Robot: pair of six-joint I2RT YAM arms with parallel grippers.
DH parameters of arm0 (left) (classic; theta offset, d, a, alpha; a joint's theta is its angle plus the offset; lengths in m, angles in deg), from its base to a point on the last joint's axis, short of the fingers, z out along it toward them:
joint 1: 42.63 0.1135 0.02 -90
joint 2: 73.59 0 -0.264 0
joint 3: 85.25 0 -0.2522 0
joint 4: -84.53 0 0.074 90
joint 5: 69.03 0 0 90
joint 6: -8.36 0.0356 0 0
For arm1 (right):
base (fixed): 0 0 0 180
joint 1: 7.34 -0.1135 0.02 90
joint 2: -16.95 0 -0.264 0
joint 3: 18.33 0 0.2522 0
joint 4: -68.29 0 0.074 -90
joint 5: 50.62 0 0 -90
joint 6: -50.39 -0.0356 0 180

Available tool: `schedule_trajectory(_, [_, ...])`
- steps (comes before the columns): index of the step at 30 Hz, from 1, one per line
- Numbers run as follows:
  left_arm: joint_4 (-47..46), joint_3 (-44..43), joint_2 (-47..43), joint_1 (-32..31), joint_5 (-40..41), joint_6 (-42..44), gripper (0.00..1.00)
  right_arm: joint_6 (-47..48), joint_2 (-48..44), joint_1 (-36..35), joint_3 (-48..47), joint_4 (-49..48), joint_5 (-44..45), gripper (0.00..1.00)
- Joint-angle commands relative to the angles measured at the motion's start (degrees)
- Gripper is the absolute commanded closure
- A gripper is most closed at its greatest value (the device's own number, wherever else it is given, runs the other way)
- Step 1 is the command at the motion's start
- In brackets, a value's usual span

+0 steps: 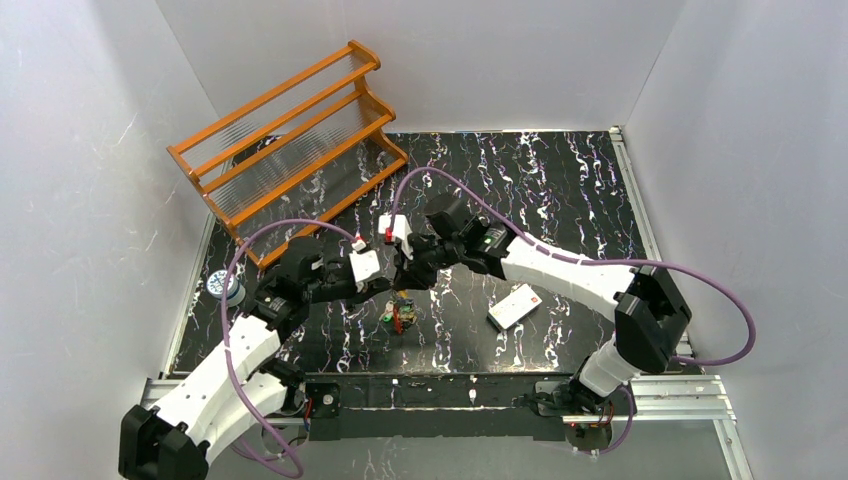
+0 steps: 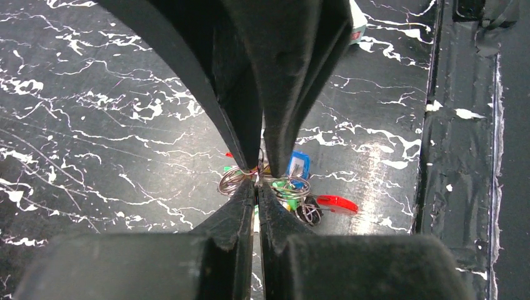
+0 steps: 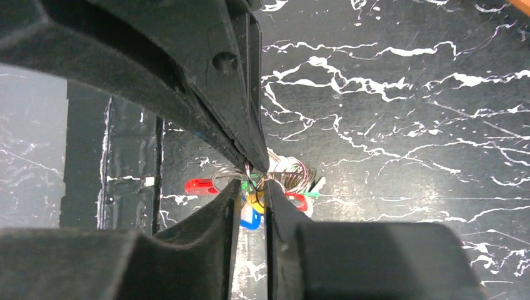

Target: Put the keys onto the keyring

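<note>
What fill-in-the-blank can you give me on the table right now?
The left end effector is ___ on the keyring.
Among the keys, the one sticking farthest out has a ___ head.
In the top view, the white card lies ___ of the keys.
The wooden rack is ___.
Missing words: shut, red, right, orange.

keyring (image 2: pixel 232 181) partly hidden behind left tool (image 2: pixel 257 187), keys (image 1: pixel 403 315) indistinct from above, white card (image 2: pixel 358 22) in plain view

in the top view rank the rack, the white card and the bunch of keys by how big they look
1. rack, by far the largest
2. card
3. keys, a small clump, somewhat smaller than the card
</note>
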Motion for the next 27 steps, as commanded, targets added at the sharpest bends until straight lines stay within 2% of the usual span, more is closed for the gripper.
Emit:
schedule_trajectory(1, [-7.0, 2.6, -4.1, -0.1, 2.3, -4.8, 1.00, -4.8, -4.7, 1.4, 3.8, -10.1, -1.3, 0.68])
schedule_trajectory(4, [-14.8, 6.0, -6.9, -0.1, 3.6, -10.4, 1.00, -7.2, -6.7, 3.2, 6.3, -15.6, -4.1, 0.63])
schedule_trajectory(8, [-27.3, 11.8, -10.5, -0.1, 4.7, -18.0, 1.00, -11.2, -8.7, 6.5, 9.8, -22.2, -9.4, 0.62])
schedule_trajectory(16, [-48.5, 18.1, -11.2, -0.1, 1.8, -28.1, 1.00, -13.2, -10.4, 9.3, 13.4, -28.0, -17.9, 0.59])
schedule_trajectory(22, [-53.9, 19.1, -10.4, -0.1, -0.4, -29.5, 1.00, -13.2, -10.8, 9.4, 13.7, -29.5, -20.9, 0.56])
schedule_trajectory(27, [-54.7, 19.5, -10.2, -0.1, -0.9, -30.0, 1.00, -12.5, -12.6, 9.5, 14.8, -31.6, -22.1, 0.56])
